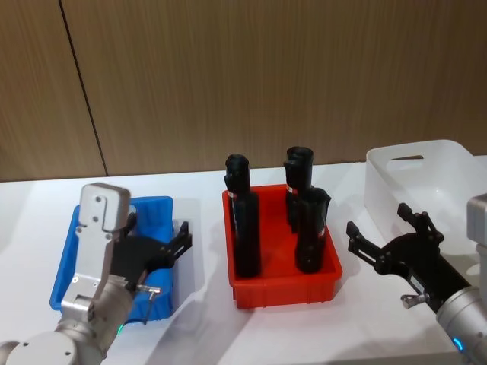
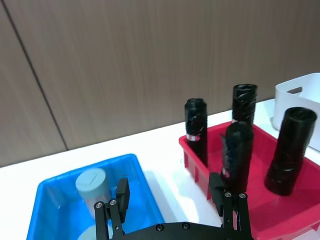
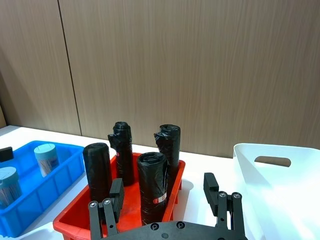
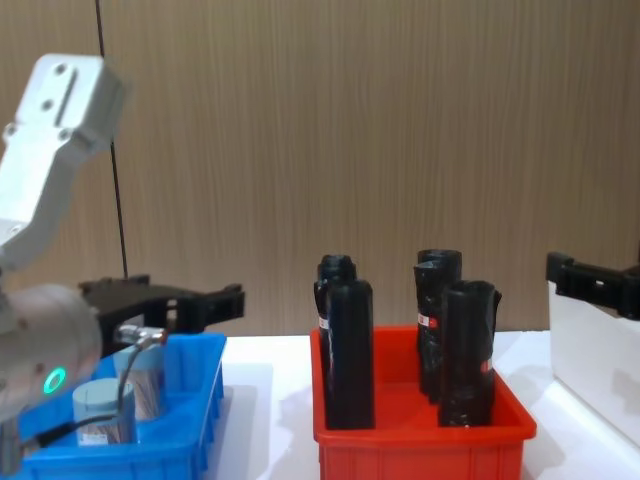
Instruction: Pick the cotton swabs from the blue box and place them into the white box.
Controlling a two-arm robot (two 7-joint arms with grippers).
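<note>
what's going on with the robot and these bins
The robot is set to move cotton swabs from the blue box to the white box. Two jars stand in the blue box, and neither is held. The left gripper hangs open above that box's side nearest the red bin of black plastic bag rolls. The right gripper hangs open beside the white box.

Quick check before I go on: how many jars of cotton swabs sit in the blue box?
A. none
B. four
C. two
C: two jars of cotton swabs stand in the blue box, with the open left gripper hovering empty by its rim. The right gripper is open near the white box.
</note>
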